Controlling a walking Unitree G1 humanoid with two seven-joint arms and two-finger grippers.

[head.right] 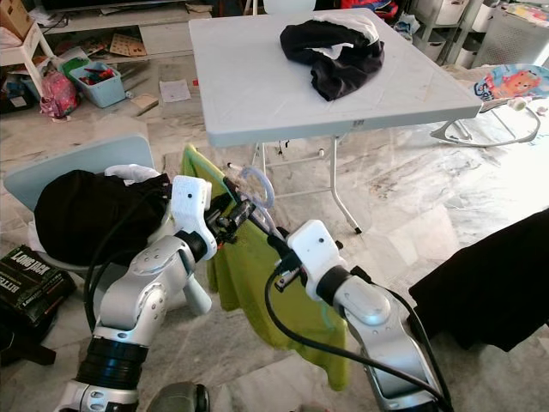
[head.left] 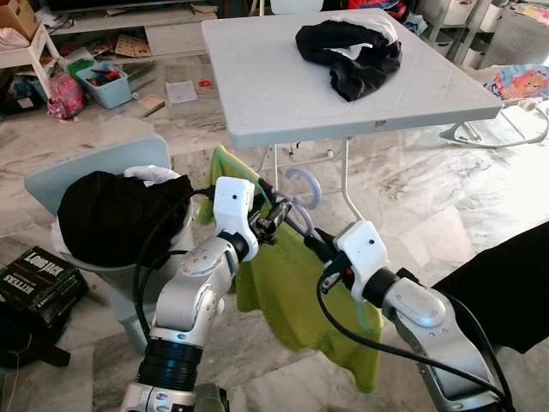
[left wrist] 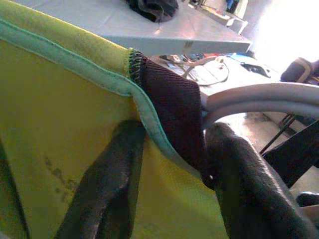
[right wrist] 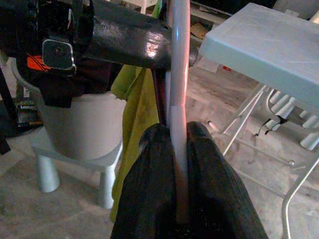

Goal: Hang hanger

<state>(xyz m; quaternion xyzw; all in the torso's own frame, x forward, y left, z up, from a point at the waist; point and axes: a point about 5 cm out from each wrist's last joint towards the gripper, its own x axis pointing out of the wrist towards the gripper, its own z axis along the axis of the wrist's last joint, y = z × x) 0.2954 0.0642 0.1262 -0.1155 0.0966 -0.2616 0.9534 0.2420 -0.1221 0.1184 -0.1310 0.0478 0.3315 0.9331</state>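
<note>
A pale grey plastic hanger (head.left: pixel 305 184) carries a yellow-green shirt (head.left: pixel 292 300) with a teal neckline, held in the air in front of the white table (head.left: pixel 257 86). My left gripper (head.left: pixel 273 220) is open around the shirt's neckline at the hanger's shoulder; in the left wrist view its fingers (left wrist: pixel 104 189) stand apart around the edge of the green cloth (left wrist: pixel 60 124) beside the hanger's arm (left wrist: pixel 259 97). My right gripper (head.left: pixel 314 244) is shut on the hanger's other arm. The right wrist view shows the pale bar (right wrist: pixel 178 99) clamped between both fingers (right wrist: pixel 149 184). The hook curls upward below the table edge.
A heap of black clothes (head.left: pixel 352 51) lies on the table. A grey chair (head.left: pixel 94 172) to my left holds a black garment (head.left: pixel 111 215). A black box (head.left: pixel 39 279) sits on the floor; dark cloth (head.left: pixel 506 283) hangs at right. Shelves and a blue bin (head.left: pixel 103 81) stand behind.
</note>
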